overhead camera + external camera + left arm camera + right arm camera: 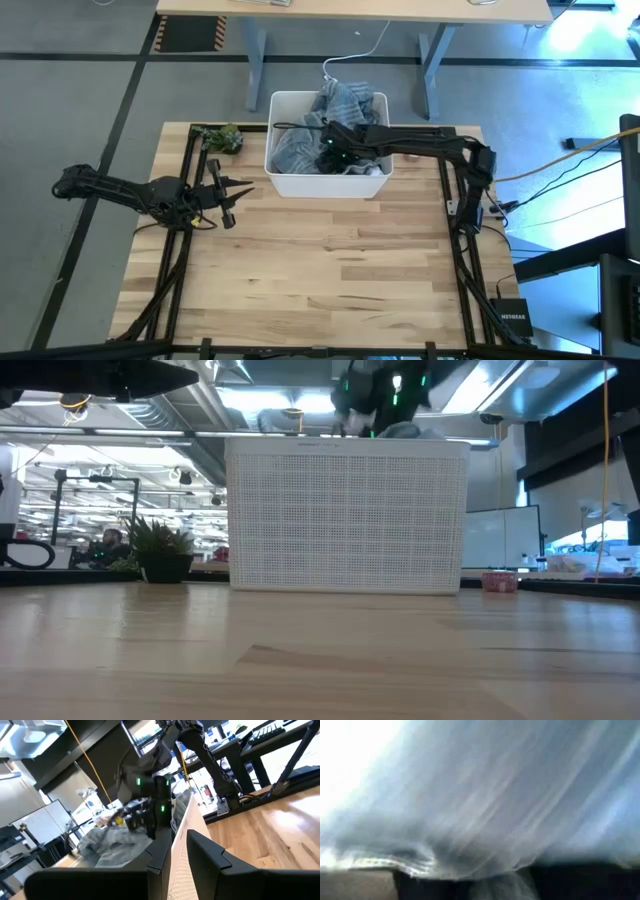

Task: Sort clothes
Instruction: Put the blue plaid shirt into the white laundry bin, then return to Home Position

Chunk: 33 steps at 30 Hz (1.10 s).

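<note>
The clothes (345, 105) are a grey-blue and white heap in a white basket (285, 185) at the table's far middle. My right arm reaches in from the table's right. My right gripper (322, 143) slants down over the heap, open, and shows above the basket's rim in the low view (375, 405). The left wrist view shows it (142, 820) just above the grey cloth (110, 842). Blurred pale cloth (495, 795) fills the right wrist view. My left gripper (240, 203) waits open at the table's left, pointing level toward the basket (182, 835). My right gripper stands close over the top of the heap in the basket, slanting down from the table's right. Blur in its own wrist view hides the fingertips, so I cannot tell whether they touch the cloth. Pale cloth shows between the fingers.
A small green-brown lump (222, 138) lies left of the basket at the table's far left. Black frame rails (180, 260) run along the left and right sides of the wooden tabletop (330, 270). A desk (350, 10) stands beyond the far edge.
</note>
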Available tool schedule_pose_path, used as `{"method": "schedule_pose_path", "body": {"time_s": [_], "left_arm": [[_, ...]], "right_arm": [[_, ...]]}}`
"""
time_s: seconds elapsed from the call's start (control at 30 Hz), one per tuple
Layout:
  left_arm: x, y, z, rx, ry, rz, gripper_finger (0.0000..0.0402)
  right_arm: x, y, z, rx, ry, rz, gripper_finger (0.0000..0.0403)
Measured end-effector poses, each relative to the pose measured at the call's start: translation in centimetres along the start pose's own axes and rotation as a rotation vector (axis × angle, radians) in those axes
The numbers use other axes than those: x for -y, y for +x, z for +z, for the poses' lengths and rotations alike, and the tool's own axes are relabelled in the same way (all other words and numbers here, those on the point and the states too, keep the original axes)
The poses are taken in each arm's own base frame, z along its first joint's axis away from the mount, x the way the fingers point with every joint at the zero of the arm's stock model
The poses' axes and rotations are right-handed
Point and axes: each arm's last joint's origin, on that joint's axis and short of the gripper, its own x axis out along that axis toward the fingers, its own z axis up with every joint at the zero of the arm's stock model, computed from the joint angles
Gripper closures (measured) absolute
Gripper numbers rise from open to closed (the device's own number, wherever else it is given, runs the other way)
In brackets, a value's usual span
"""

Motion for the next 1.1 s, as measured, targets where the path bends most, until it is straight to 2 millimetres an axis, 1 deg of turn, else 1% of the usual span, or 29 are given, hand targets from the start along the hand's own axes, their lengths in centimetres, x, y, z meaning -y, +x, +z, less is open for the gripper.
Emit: {"method": "schedule_pose_path", "body": {"time_s": [0.07, 0.13, 0.27, 0.4, 0.47, 0.57, 0.63, 0.7, 0.77, 0.83, 0.9, 0.97, 1.03, 1.1], "left_arm": [[0.0, 0.0, 0.0, 0.004, 0.002, 0.003, 0.0345], [-0.1, 0.0, 0.1, 0.011, -0.002, 0.007, 0.0345], [-0.1, 0.0, 0.2, 0.02, -0.033, 0.012, 0.0345], [-0.2, 0.0, 0.2, 0.02, -0.074, 0.013, 0.0345], [-0.1, 0.0, 0.2, 0.02, -0.095, 0.013, 0.0345], [-0.1, 0.0, 0.1, 0.006, -0.124, 0.005, 0.0346], [0.0, -0.1, -0.2, -0.019, -0.143, -0.008, 0.0353], [0.1, -0.2, -0.4, -0.037, -0.159, -0.015, 0.0371], [-0.1, -0.3, -0.4, -0.036, -0.173, -0.012, 0.0391], [-0.2, -0.5, -0.4, -0.029, -0.199, -0.033, 0.0397], [-0.2, -0.7, -0.5, -0.018, -0.234, -0.077, 0.0394], [-0.2, -0.9, -0.6, -0.015, -0.256, -0.117, 0.0397], [-0.1, -1.1, -0.7, -0.026, -0.278, -0.149, 0.04], [-0.1, -1.2, -0.9, -0.039, -0.305, -0.165, 0.0398]], "right_arm": [[-1.1, -2.4, 0.4, 0.067, -0.05, 0.019, 0.0187], [-2.2, -5.4, 0.9, 0.161, -0.094, 0.055, 0.0187], [-3.7, -11.4, 0.9, 0.311, -0.167, 0.125, 0.0187], [-4.5, -16.4, -0.8, 0.417, -0.243, 0.177, 0.0187], [-4.6, -18.4, -1.9, 0.462, -0.286, 0.176, 0.0187], [-4.6, -20.0, -3.9, 0.5, -0.326, 0.224, 0.0191], [-4.5, -20.7, -5.2, 0.568, -0.338, 0.287, 0.0209], [-3.9, -21.1, -6.7, 0.657, -0.345, 0.371, 0.0243], [-2.7, -20.5, -8.3, 0.716, -0.343, 0.48, 0.0288], [-1.4, -18.5, -10.5, 0.732, -0.35, 0.552, 0.0336], [0.0, -16.2, -12.8, 0.751, -0.344, 0.574, 0.038], [1.3, -14.8, -14.5, 0.813, -0.325, 0.603, 0.0392], [2.5, -13.8, -16.1, 0.877, -0.299, 0.648, 0.0379], [3.3, -13.0, -17.6, 0.918, -0.287, 0.706, 0.0362]]}}
